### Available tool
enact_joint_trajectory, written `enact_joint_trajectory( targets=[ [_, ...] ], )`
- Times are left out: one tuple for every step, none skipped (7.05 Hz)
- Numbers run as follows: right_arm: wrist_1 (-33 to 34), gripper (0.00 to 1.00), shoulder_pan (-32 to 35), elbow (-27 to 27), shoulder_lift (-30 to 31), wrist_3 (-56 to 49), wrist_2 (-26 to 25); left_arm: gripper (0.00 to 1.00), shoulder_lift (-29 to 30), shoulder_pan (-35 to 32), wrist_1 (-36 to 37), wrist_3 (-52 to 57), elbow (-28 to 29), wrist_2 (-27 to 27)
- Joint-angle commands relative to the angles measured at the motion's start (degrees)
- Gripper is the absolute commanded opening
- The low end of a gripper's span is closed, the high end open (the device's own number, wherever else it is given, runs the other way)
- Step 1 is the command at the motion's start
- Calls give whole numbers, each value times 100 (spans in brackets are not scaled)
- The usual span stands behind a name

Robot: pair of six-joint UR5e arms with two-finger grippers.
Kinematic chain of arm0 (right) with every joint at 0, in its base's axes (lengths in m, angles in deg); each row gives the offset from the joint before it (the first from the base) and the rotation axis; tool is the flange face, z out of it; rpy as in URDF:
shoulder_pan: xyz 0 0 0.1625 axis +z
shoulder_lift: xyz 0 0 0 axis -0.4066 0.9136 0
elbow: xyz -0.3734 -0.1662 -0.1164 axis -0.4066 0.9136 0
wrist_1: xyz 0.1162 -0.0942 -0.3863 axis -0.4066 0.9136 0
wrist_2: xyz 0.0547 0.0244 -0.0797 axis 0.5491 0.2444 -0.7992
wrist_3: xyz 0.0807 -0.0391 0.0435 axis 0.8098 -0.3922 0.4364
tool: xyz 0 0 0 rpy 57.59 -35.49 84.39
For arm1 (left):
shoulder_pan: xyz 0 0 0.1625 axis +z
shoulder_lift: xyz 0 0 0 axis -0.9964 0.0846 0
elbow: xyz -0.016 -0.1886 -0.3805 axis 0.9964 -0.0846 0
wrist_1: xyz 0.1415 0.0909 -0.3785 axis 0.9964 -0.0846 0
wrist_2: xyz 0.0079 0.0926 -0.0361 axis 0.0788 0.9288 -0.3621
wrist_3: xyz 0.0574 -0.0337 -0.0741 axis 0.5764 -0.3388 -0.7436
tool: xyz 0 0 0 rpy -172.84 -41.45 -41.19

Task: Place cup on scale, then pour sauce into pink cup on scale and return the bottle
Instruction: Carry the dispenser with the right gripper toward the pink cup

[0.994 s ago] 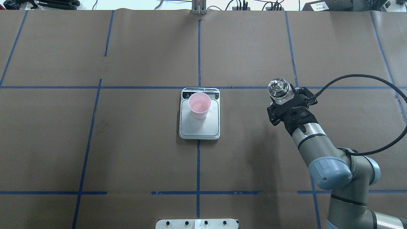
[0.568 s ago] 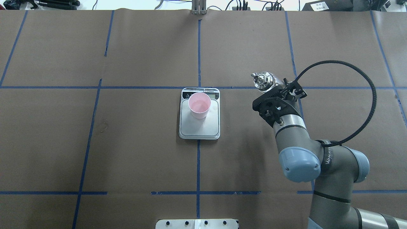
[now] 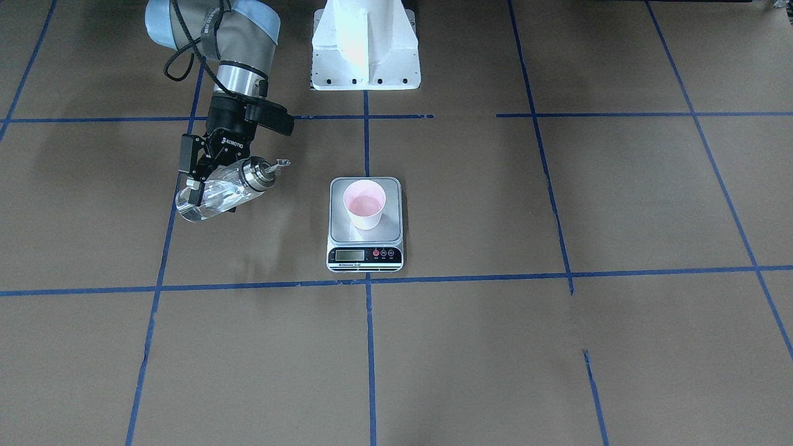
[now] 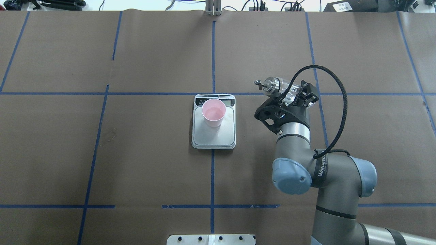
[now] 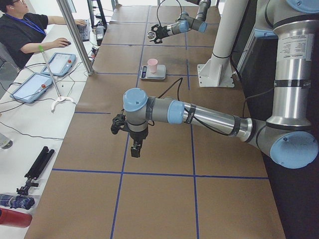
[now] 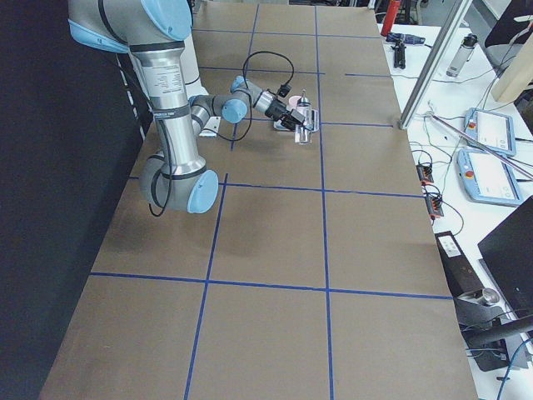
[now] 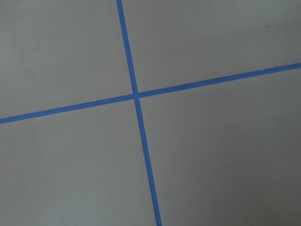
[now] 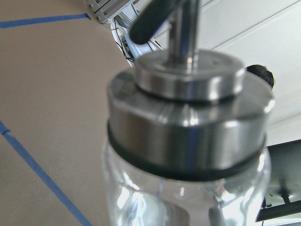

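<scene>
The pink cup [image 4: 213, 112] [image 3: 364, 207] stands upright on the back part of the scale [image 4: 213, 137] [image 3: 365, 255], near the display. My right gripper [image 4: 293, 93] [image 3: 207, 184] is shut on the clear bottle [image 4: 277, 85] [image 3: 217, 193], in the air to the right of the scale. The bottle is tipped over, its silver cap and spout [image 4: 259, 83] pointing toward the cup but well short of it. The cap [image 8: 188, 117] fills the right wrist view. My left gripper [image 5: 135, 147] hangs over bare table far from the scale; I cannot tell whether it is open.
Blue tape lines [image 7: 136, 96] grid the brown table. The robot's white base [image 3: 365, 43] stands in front of the scale. A person [image 5: 20, 30] sits at a side desk with tablets [image 5: 27, 85] beyond the table's far edge.
The right arm has swung left toward the scale with the bottle. The bottle has tipped from upright to nearly lying, spout toward the cup. Cup and scale are unmoved.
</scene>
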State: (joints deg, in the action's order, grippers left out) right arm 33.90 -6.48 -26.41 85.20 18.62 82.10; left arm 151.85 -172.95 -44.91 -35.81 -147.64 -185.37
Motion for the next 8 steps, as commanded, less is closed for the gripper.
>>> enact_joint_trajectory(
  targets=[
    [904,0,-229,9,-346,-8,-292,100,3,0,0,0,20,0],
    [1290,0,-274,27,-452,-17,-389,100,3,0,0,0,29,0],
    [1624,0,-309,140,-679,-26,-477,100,3,0,9,0,29,0],
    [1697,0,-362,394,-829,-26,-660,100,3,0,9,0,38,0],
    [1716,0,-380,509,-839,-44,-827,100,3,0,18,0,38,0],
    [1716,0,-380,615,-848,-79,-934,100,-6,0,27,0,38,0],
    [1716,0,-380,833,-996,-105,-935,100,-14,0,35,0,38,0],
    [1724,0,-380,1036,-1189,-140,-943,100,-162,0,18,0,-14,-9]
  ],
)
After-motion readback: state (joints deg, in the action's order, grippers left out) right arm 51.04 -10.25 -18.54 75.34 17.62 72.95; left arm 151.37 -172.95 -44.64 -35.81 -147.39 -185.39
